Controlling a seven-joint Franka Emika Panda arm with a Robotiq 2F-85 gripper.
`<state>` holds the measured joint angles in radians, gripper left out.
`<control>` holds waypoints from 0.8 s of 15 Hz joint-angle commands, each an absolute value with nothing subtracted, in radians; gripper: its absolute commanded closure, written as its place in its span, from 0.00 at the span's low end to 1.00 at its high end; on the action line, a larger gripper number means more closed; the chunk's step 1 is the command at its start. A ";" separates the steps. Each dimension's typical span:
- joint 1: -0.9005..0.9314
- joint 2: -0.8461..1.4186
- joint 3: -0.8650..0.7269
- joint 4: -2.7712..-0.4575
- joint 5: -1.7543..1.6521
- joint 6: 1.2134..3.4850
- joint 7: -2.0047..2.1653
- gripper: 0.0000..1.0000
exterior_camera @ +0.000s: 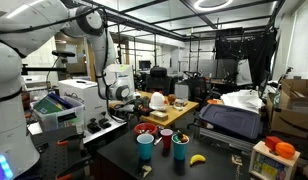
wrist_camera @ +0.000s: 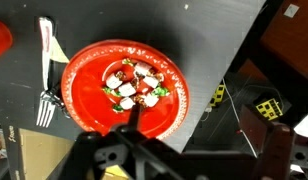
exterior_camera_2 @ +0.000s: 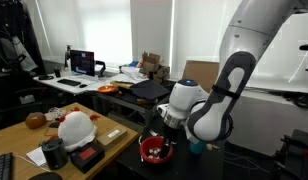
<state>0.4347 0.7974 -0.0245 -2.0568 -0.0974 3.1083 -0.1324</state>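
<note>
Claw (wrist_camera: 130,140) spread, empty, hanging over red plate (wrist_camera: 86,68) of food (wrist_camera: 139,85); fork (wrist_camera: 47,100) just beside. I'd centre on the rim before any pinch.

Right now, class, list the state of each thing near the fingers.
Red bowl: upright, holding small red, white and green pieces.
White fork: lying flat beside the bowl.
Fingers: open, empty, above the bowl.
Teal cup: upright.
Banana: lying flat.
</note>
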 commanded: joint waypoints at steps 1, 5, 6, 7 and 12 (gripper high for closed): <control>0.357 0.874 0.015 -1.885 -0.147 3.004 -0.145 0.00; 0.300 0.943 0.035 -1.753 -0.145 2.952 -0.127 0.00; 0.285 0.962 0.047 -1.726 -0.141 2.942 -0.128 0.00; 0.264 0.986 0.068 -1.695 -0.135 2.929 -0.133 0.00; 0.182 1.122 0.175 -1.547 -0.110 2.873 -0.155 0.00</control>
